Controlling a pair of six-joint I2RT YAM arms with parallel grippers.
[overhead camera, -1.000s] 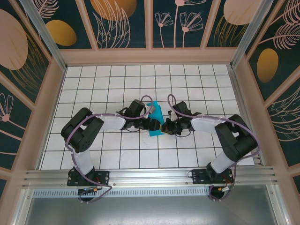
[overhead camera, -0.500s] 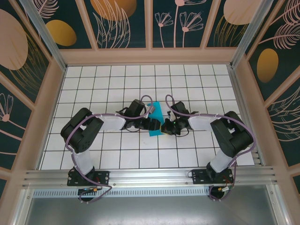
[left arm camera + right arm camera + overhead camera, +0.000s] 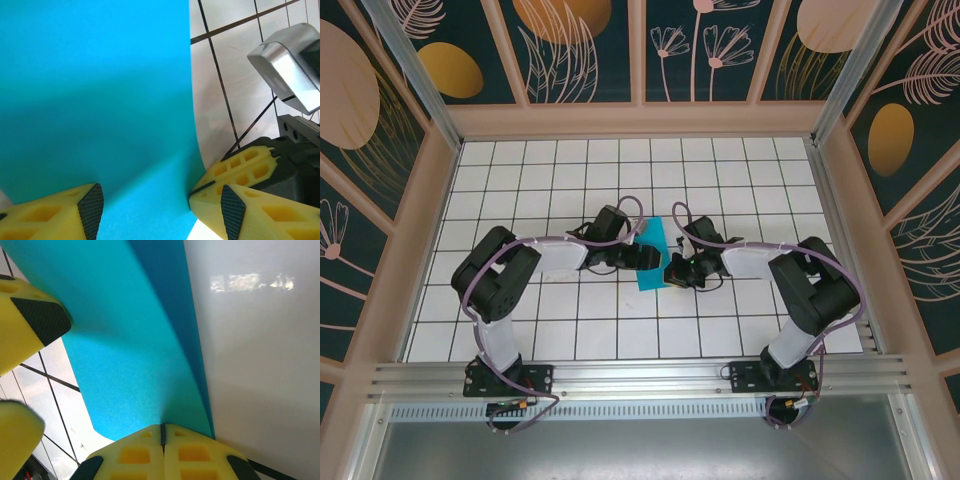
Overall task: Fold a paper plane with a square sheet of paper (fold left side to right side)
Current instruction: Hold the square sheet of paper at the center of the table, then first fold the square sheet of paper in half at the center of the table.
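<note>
Spotted the teal square sheet of paper [image 3: 651, 250], already folded over, around the middle of the white gridded bench [image 3: 570, 170], right between both arms. Saw the right claw [image 3: 162, 432] clamped shut on the sheet's near right edge. Caught the left claw [image 3: 160, 212] spread wide, yellow fingers [image 3: 60, 215] straddling the paper from the left. Couldn't tell if those touched it.

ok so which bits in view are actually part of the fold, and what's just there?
In the job: blue paper sheet, right gripper pinching it, left gripper open over it.
Just there: tiled table, patterned walls.
</note>
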